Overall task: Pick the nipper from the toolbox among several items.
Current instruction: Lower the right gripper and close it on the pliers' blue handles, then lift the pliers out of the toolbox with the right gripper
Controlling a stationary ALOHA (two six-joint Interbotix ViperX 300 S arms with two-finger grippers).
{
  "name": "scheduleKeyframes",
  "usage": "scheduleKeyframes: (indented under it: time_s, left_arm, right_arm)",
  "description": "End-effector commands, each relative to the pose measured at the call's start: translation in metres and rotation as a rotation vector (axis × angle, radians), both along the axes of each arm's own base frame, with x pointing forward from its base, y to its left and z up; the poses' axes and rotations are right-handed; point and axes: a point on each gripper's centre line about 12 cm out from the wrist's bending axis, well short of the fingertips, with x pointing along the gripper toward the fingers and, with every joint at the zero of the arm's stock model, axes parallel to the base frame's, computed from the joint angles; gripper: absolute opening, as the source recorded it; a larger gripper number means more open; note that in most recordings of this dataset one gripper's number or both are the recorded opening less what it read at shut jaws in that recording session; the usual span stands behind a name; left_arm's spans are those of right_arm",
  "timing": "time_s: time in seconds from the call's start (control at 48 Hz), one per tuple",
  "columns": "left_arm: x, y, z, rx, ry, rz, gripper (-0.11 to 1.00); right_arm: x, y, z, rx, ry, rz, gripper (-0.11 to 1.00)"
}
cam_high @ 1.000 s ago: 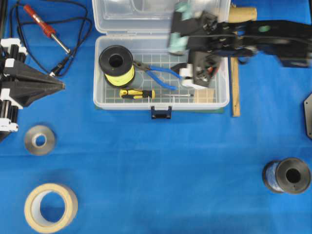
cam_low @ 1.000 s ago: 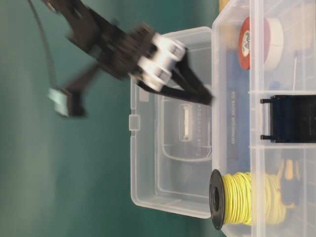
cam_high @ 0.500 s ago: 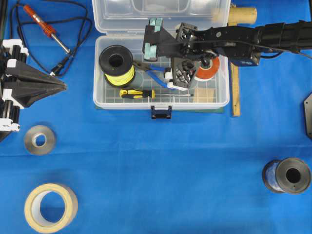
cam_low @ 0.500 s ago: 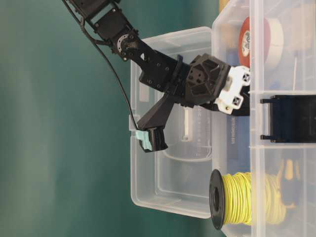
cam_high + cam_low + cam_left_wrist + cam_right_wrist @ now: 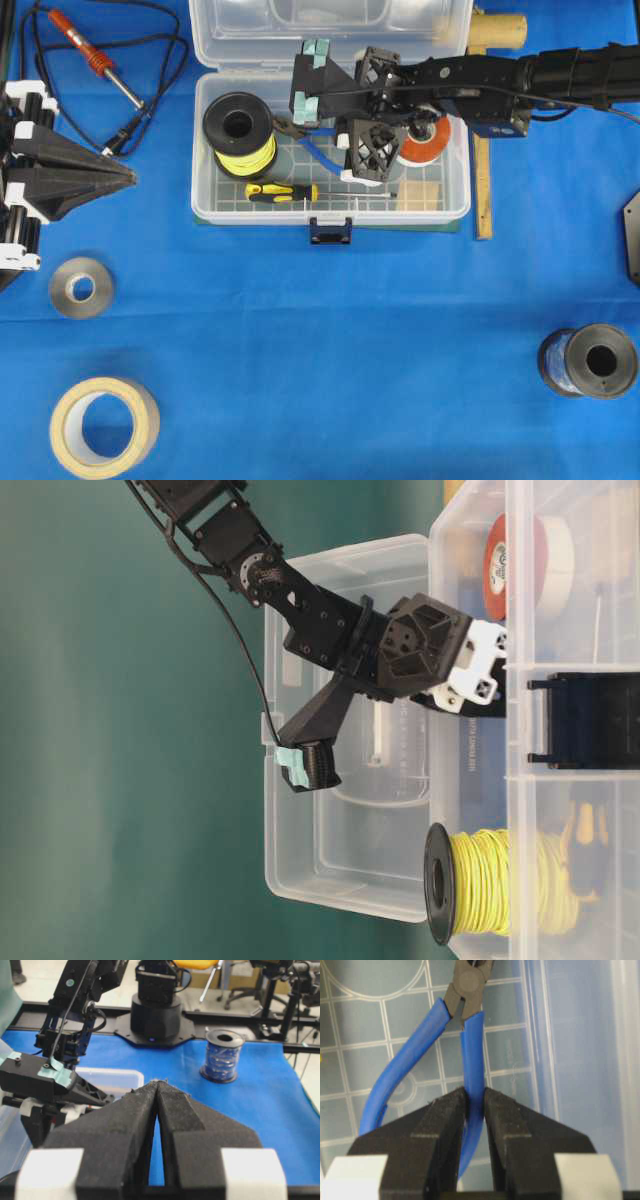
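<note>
The clear toolbox (image 5: 330,212) stands open at the top middle. In it lie the nipper (image 5: 312,149), a black spool of yellow wire (image 5: 240,132), a red-and-white tape roll (image 5: 425,140), a yellow-black screwdriver (image 5: 283,191) and a tan block (image 5: 420,193). My right gripper (image 5: 352,152) reaches down into the box. In the right wrist view it (image 5: 474,1094) is shut on one blue handle of the nipper (image 5: 470,1035), which lies over the gridded floor. My left gripper (image 5: 128,177) is shut and empty at the left edge, as the left wrist view (image 5: 157,1084) shows.
A soldering iron (image 5: 90,55) with its cable lies at the top left. A metal roll (image 5: 82,287) and a masking tape roll (image 5: 104,425) lie at the lower left. A blue wire spool (image 5: 590,362) stands at the lower right. A wooden stick (image 5: 483,170) lies beside the box's right wall.
My right gripper has moved left across the box from over the tape roll and down onto the nipper, uncovering the tape roll. The left arm has not moved.
</note>
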Motion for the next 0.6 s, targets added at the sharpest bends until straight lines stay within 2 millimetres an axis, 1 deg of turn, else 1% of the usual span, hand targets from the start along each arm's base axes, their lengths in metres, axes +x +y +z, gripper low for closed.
scheduleKeyframes:
  time_s: [0.0, 0.021, 0.229, 0.292, 0.375, 0.5, 0.584]
  left_arm:
    - [0.001, 0.0, 0.003, -0.004, -0.009, -0.001, 0.0]
    - [0.001, 0.0, 0.004, -0.003, -0.011, -0.001, 0.0]
    - [0.0, 0.0, 0.004, -0.006, -0.014, -0.001, 0.0]
    - [0.0, 0.0, 0.005, -0.009, -0.018, -0.001, 0.0]
    - [0.0, 0.0, 0.005, -0.014, -0.017, -0.001, 0.0]
    - [0.0, 0.0, 0.005, -0.014, -0.017, -0.001, 0.0]
    - [0.0, 0.0, 0.005, -0.014, -0.017, -0.001, 0.0]
  right_arm:
    - [0.001, -0.002, 0.038, -0.028, -0.086, -0.001, 0.13]
    - [0.0, -0.001, 0.046, -0.032, -0.104, -0.003, 0.13]
    - [-0.013, 0.003, 0.103, -0.062, -0.215, -0.01, 0.13]
    - [-0.02, 0.005, 0.117, -0.067, -0.236, -0.013, 0.13]
    - [-0.032, 0.013, 0.135, -0.068, -0.268, -0.012, 0.13]
    - [-0.044, 0.038, 0.15, -0.062, -0.315, 0.028, 0.13]
    - [-0.049, 0.065, 0.153, -0.043, -0.352, 0.076, 0.13]
